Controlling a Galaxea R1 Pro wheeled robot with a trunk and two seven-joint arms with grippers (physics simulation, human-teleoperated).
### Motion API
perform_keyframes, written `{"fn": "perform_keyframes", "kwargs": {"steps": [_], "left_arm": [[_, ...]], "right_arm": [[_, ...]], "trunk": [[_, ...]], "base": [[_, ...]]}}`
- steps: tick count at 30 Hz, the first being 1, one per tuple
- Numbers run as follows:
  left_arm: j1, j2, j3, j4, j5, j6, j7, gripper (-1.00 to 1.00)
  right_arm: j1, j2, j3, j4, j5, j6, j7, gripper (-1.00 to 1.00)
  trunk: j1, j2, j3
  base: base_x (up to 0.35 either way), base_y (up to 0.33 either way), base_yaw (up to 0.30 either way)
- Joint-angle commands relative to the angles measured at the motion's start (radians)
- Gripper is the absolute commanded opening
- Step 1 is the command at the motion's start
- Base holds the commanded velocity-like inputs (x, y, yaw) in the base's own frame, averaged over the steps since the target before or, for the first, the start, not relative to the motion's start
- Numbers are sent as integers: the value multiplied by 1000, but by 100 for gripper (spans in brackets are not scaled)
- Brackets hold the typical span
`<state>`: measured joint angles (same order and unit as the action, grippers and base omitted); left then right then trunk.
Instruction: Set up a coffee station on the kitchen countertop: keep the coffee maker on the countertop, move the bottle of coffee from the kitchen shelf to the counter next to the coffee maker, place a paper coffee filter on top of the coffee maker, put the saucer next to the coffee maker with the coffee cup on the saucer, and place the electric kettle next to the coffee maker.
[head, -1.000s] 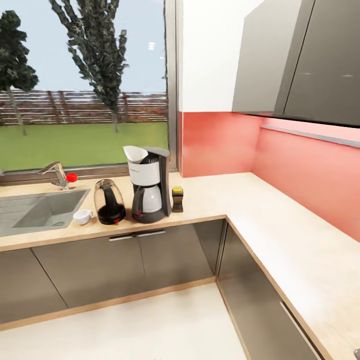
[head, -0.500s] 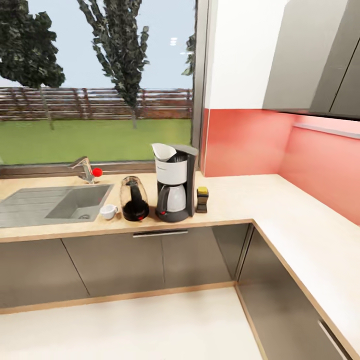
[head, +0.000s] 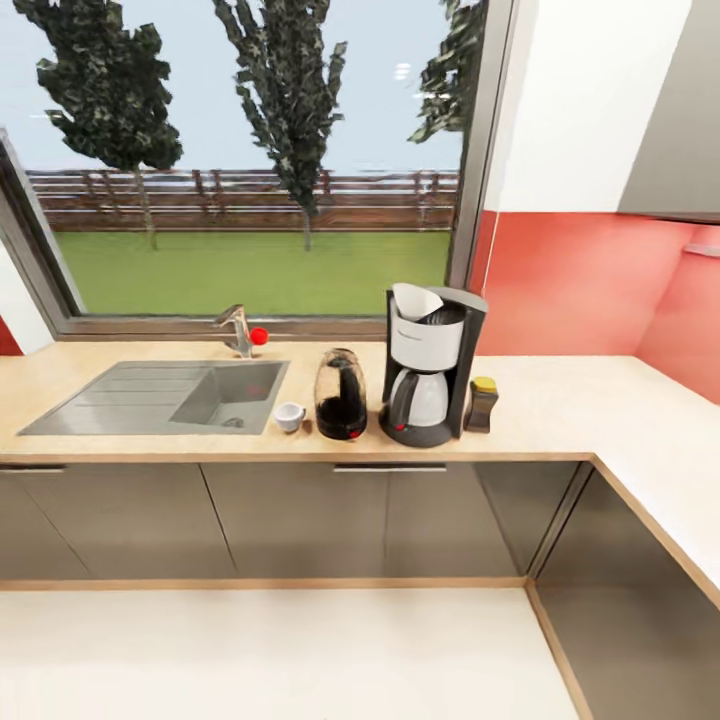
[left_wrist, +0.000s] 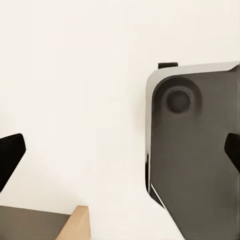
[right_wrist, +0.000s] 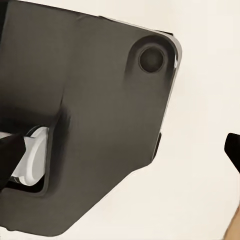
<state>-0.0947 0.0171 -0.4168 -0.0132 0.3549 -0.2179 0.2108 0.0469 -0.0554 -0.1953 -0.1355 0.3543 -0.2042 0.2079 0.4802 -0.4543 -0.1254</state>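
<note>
In the left wrist view, the left gripper (left_wrist: 120, 155) shows as two dark fingertips (left_wrist: 10, 157) at the opposite edges of the picture, wide apart, with nothing between them. Behind them are the pale floor and a dark grey part of the robot's base (left_wrist: 195, 150). In the right wrist view, the right gripper (right_wrist: 120, 150) also has its fingertips (right_wrist: 234, 149) far apart and it grasps nothing; under it lies the same dark base plate (right_wrist: 90, 115) over the pale floor.

In the head view, the kitchen countertop (head: 560, 405) runs under a large window and turns at the right corner. The coffee maker (head: 430, 365) stands on it, and the paper coffee filter (head: 414, 300) sits on its top. The bottle of coffee (head: 481, 404) stands just beside the coffee maker at the right. The electric kettle (head: 341, 394) stands just at its left side. The coffee cup (head: 290, 416) rests directly on the worktop between the kettle and the sink (head: 170, 395). A tap (head: 238, 328) with a red knob stands behind the sink. Below are dark grey cabinet fronts (head: 300, 515).
</note>
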Motion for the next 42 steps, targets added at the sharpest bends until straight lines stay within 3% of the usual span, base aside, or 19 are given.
{"fn": "perform_keyframes", "kwargs": {"steps": [1,32,42], "left_arm": [[0,-1,-8,-1,7,-1,2,100],[0,-6,-11,-4,7,-6,-2,100],[0,-8,-9,-4,7,-6,-7,100]], "right_arm": [[1,0,-9,-3,8,-1,5,100],[1,2,-10,-9,7,-1,5,100],[1,2,-10,-9,7,-1,5,100]], "trunk": [[0,-2,-3],[0,-2,-11],[0,-2,-11]], "base": [[23,334,186],[88,334,35],[83,334,235]]}}
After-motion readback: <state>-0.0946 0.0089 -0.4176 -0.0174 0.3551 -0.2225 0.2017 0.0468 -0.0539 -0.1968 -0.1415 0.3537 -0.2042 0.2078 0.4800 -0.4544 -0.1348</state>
